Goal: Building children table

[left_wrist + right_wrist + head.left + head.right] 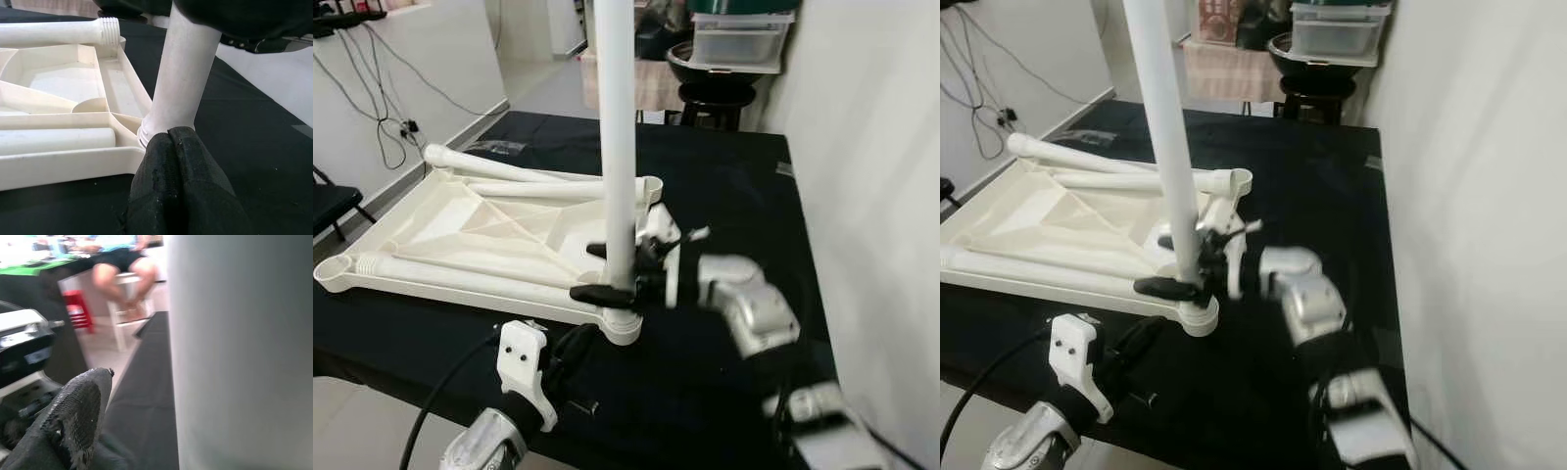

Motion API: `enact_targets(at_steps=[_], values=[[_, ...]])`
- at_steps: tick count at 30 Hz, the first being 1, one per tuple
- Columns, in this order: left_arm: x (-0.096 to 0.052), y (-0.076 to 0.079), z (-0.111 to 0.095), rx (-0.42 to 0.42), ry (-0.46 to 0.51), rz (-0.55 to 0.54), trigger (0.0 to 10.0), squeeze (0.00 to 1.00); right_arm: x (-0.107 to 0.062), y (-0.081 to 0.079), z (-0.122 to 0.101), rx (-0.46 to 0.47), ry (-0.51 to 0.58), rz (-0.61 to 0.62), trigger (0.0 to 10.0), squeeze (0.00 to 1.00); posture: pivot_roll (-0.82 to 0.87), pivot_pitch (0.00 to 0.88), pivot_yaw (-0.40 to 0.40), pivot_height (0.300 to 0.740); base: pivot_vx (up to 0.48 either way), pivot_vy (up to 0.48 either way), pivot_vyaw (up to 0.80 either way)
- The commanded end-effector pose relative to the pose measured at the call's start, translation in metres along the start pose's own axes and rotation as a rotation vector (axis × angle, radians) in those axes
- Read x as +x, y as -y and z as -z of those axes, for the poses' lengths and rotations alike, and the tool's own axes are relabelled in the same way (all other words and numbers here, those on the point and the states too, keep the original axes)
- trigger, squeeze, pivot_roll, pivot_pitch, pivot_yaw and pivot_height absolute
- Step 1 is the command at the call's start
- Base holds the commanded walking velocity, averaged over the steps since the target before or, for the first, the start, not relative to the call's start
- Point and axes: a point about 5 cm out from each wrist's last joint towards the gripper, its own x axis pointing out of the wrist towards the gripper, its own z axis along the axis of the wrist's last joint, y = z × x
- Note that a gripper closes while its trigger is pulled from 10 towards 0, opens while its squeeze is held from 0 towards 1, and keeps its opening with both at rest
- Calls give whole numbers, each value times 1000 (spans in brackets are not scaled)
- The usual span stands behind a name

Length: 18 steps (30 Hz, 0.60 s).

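- The upright table leg [617, 127] ran off the top of both eye views, so its upper end was cut off.
- In the right wrist view that leg [239, 352] was a blurred pale mass very close to the camera; one black finger [73, 421] showed beside it, the other hidden, and a seated person [120, 264] in the background was visible only from the torso down.
- The right arm was smeared by blur in the eye views, and its lower part ran out of the frame.
- The white tabletop [431, 211] lay upside down on a black cloth [724, 196], ribs facing up, its far-left part cropped by the edge of the right eye view.
- The right gripper [612, 269] was open around the lower part of the upright leg, one black finger above the other, just over the corner socket [622, 323] where the leg stood.
- The left gripper [171, 142] had its two black fingers pressed together with no gap, their tips just short of the base of the leg where it met the socket; it gripped nothing.
- Two loose legs [509, 176] lay across the far side of the tabletop, and another leg [460, 274] lay along its near edge.
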Motion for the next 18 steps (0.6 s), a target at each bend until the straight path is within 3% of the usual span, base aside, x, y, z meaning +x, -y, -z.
enact_targets(at_steps=[1,2,3,9,17,18], values=[[-1,-1,4,-1,-20,-10,10000,0,1,4,7,52,5,-62,10000,0,34,42,-14,740,0,0,0],[-1,-1,5,0,-20,-11,10000,0,2,7,8,74,7,-75,10000,0,36,42,-14,740,0,0,0],[-1,0,5,1,-20,-11,10000,0,1,8,10,95,7,-97,0,0,40,43,-15,740,0,0,0],[-2,1,5,1,-21,-12,10000,0,0,8,12,116,9,-119,0,0,43,45,-16,740,0,0,0],[-4,2,3,-2,-20,-12,10000,0,-12,6,28,111,14,-1,0,0,37,62,-13,740,0,0,0],[-4,2,3,-3,-20,-11,10000,0,-13,1,38,116,-5,62,0,0,29,78,-22,740,0,0,0]])
